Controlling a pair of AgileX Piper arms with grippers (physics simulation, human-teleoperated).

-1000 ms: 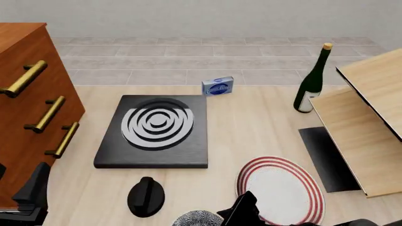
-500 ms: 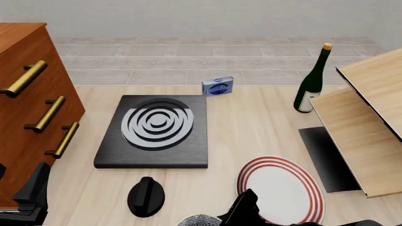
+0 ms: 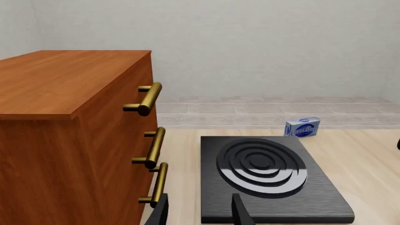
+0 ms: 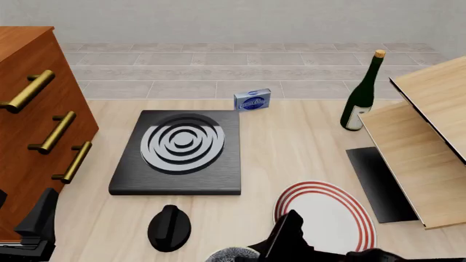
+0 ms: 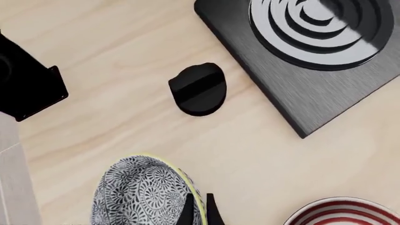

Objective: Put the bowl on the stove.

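Observation:
The speckled grey-and-white bowl (image 5: 140,192) fills the near part of the right wrist view, tilted so its patterned outside shows. In the front view only its top (image 4: 231,254) peeks in at the bottom edge. My right gripper (image 5: 199,212) has its fingers close together on the bowl's pale rim. In the front view it (image 4: 282,243) sits between the bowl and the plate. The black stove (image 4: 178,150) with silver rings lies farther ahead and to the left, apart from the bowl. It also shows in both wrist views (image 3: 269,178) (image 5: 325,56). My left gripper (image 3: 200,215) is open and empty before the stove's near edge.
A black knob (image 4: 169,228) (image 5: 198,89) lies between bowl and stove. A red-ringed plate (image 4: 328,218) is at the right. A wooden dresser (image 4: 36,125) stands left, a wooden shelf unit (image 4: 422,142) and black mat (image 4: 378,183) right. A bottle (image 4: 362,98) and blue box (image 4: 252,101) are behind.
My right arm has risen slightly in the front view, and less of the bowl shows at the bottom edge. The left arm has not moved.

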